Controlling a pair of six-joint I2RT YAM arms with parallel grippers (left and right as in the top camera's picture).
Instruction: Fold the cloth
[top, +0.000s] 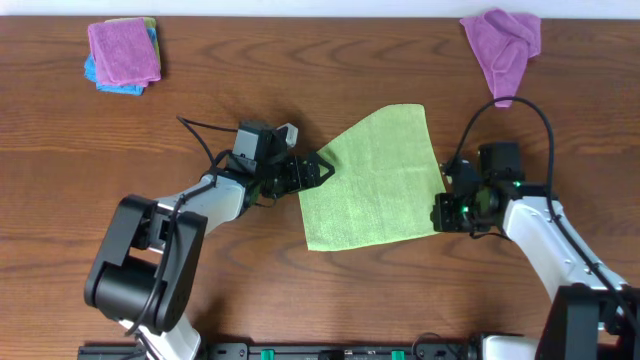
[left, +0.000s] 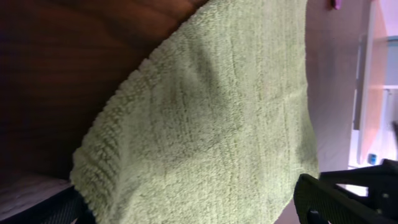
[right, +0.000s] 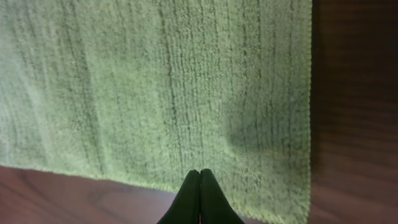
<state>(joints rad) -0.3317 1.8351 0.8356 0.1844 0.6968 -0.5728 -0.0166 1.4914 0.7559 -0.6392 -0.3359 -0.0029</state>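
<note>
Purple-on-blue stack (top: 122, 55) sits far up-left of the cloth (top: 370, 180). Left gripper (top: 322, 170) is at the cloth's left corner, fingers (left: 336, 199) spread wide with the corner between them. The cloth is flat, mid-table (top: 300, 80), nearly square to the table. Right gripper (top: 437, 212) is at the cloth's lower-right edge, fingers (right: 199, 186) pressed together. Crumpled purple cloth (top: 503, 45) lies up-right.
</note>
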